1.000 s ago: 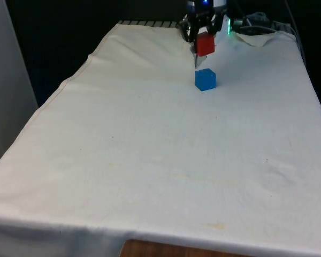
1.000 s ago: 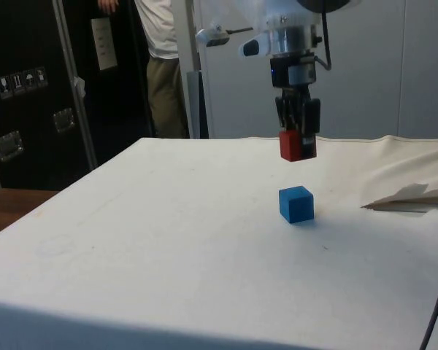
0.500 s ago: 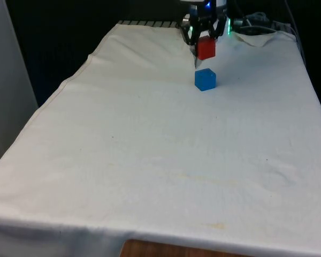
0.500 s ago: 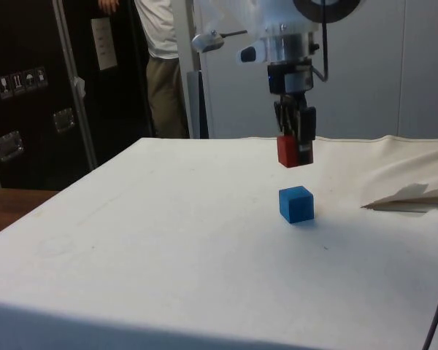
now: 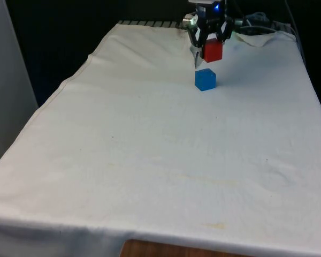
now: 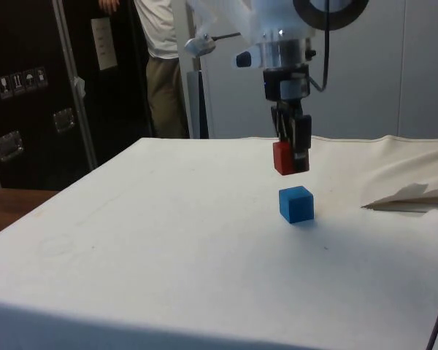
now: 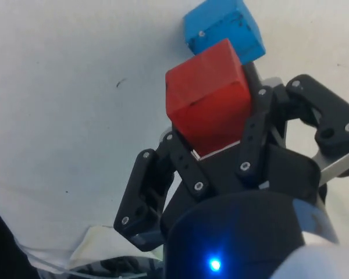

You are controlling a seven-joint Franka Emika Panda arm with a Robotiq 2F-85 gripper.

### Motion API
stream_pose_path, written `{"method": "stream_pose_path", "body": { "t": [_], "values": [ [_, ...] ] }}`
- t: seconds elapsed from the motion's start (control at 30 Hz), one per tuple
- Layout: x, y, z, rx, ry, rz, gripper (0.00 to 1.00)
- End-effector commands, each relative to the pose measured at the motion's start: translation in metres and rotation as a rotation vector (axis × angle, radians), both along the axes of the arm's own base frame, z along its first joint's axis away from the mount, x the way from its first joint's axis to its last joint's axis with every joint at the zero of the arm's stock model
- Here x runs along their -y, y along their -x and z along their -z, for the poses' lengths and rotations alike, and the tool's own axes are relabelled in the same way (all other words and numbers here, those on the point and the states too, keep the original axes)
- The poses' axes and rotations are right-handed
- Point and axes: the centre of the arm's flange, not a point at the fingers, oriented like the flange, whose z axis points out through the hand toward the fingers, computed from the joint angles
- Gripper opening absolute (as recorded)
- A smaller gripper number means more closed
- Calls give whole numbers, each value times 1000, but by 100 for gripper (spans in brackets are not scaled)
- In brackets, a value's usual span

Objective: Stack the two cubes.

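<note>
Two cubes were pictured on the cloth-covered table: a red cube (image 6: 282, 157) was held in the air, clamped between the fingers (image 7: 185, 165) of the black gripper (image 6: 290, 149), while a blue cube (image 6: 296, 203) was seen resting on the white cloth (image 5: 160, 160) just below it, the two apart. From the side, the red cube was seen hanging slightly off-centre above the blue one; in the wrist view the blue cube (image 7: 223, 29) was partly covered by the red one (image 7: 208, 96). A person (image 6: 160, 65) in a white shirt was seen standing behind the table, beside dark cabinets (image 6: 29, 87).
</note>
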Motion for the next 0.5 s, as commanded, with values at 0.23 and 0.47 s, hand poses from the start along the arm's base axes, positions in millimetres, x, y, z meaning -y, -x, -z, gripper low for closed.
{"method": "stream_pose_path", "body": {
  "t": [0.23,0.47],
  "values": [
    [-11,0,19,15,11,21,0],
    [-8,-1,34,41,9,31,0]
  ]
}}
